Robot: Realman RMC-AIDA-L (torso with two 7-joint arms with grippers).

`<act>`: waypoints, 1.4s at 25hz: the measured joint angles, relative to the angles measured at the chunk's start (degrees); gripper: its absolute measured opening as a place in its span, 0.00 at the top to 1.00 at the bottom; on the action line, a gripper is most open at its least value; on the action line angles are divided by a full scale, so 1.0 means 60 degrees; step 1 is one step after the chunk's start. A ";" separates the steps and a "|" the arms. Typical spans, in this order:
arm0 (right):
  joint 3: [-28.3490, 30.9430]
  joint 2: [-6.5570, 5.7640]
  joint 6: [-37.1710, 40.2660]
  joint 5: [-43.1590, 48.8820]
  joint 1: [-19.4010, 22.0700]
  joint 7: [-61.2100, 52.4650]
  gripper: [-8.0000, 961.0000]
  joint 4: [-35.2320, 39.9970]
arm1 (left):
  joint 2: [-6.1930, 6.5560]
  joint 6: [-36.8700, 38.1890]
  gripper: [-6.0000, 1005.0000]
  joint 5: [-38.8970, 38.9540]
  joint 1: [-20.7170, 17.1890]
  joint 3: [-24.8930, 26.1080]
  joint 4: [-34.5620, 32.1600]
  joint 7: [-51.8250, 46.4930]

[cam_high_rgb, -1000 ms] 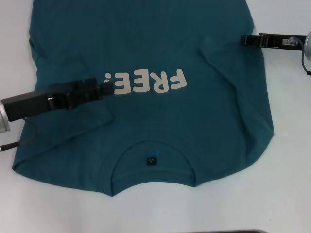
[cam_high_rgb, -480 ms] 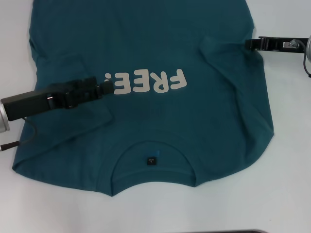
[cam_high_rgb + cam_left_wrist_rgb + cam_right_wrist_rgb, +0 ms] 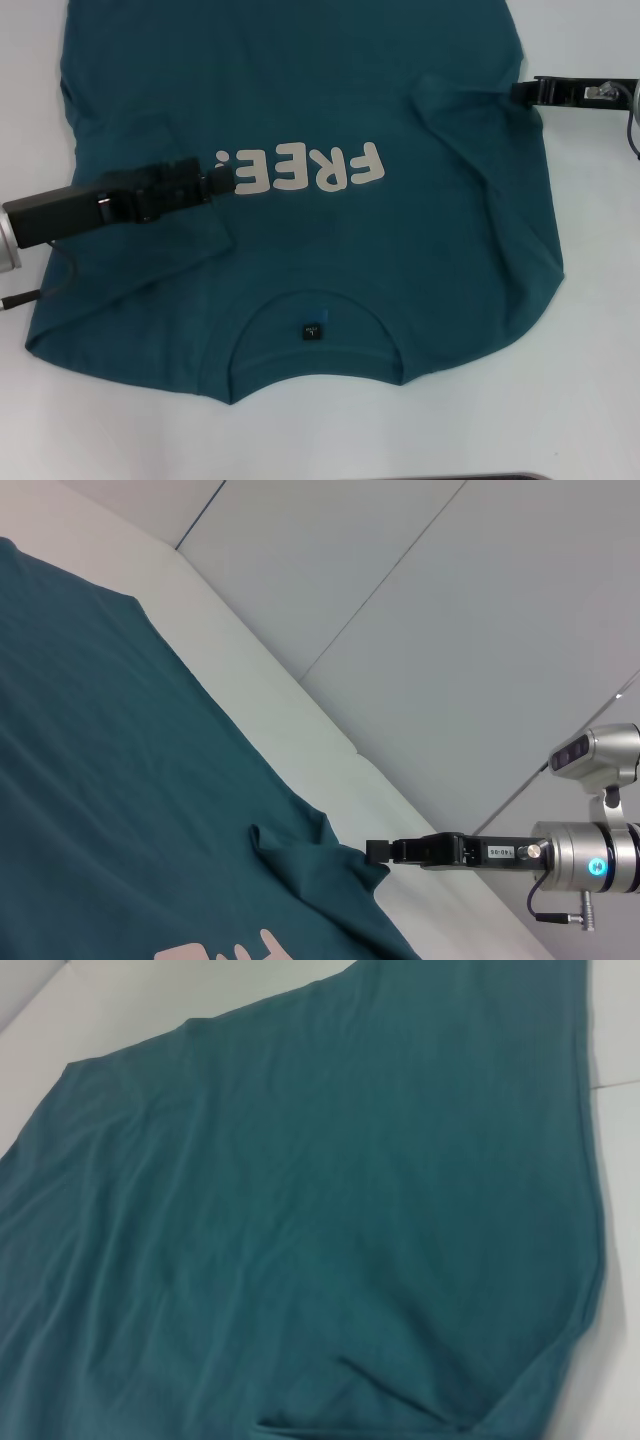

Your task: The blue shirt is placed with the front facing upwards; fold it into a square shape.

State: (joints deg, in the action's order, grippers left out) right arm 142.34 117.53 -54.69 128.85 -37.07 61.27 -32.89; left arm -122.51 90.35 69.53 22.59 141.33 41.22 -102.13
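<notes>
Head view: left gripper is open above blue shirt; right gripper, state unclear, beside it.

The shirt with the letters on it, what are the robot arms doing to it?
They are folding the shirt on the table. Both sleeves are already folded in. The left end effector is over the chest, next to the FREE! lettering. The right end effector is at the shirt's right edge.

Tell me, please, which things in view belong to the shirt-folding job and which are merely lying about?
Part of the job:
- blue shirt, front up
- left gripper, over the chest lettering
- right gripper, at the shirt's right edge

Just there:
- white table
- dark edge at the table's near side, unidentifiable
</notes>
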 joint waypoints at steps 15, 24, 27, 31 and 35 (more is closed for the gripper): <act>0.0071 0.0008 -0.0325 -0.0326 0.0235 0.0282 0.86 -0.0571 | -0.0001 0.0000 0.13 0.0000 0.0030 -0.0014 0.0000 -0.0008; 0.0032 -0.0153 -0.0456 -0.0798 0.0511 0.0358 0.61 -0.0746 | -0.0015 0.0013 0.13 0.0000 0.0004 0.0035 0.0000 0.0014; 0.0016 -0.0174 -0.0422 -0.0778 0.0539 0.0356 0.55 -0.0676 | -0.0015 0.0015 0.13 -0.0001 0.0015 0.0017 0.0000 0.0013; 0.0012 -0.0189 -0.0289 -0.0627 0.0554 0.0353 0.50 -0.0580 | -0.0014 0.0037 0.13 0.0000 0.0037 -0.0010 0.0000 -0.0002; 0.0013 -0.0174 -0.0033 -0.0569 0.0560 0.0351 0.48 -0.0453 | 0.0002 0.0060 0.13 -0.0001 0.0043 -0.0015 0.0000 -0.0013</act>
State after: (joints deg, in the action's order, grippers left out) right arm 142.41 116.49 -54.88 125.43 -33.71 63.37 -35.61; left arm -122.50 90.71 69.52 22.85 141.24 41.22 -102.20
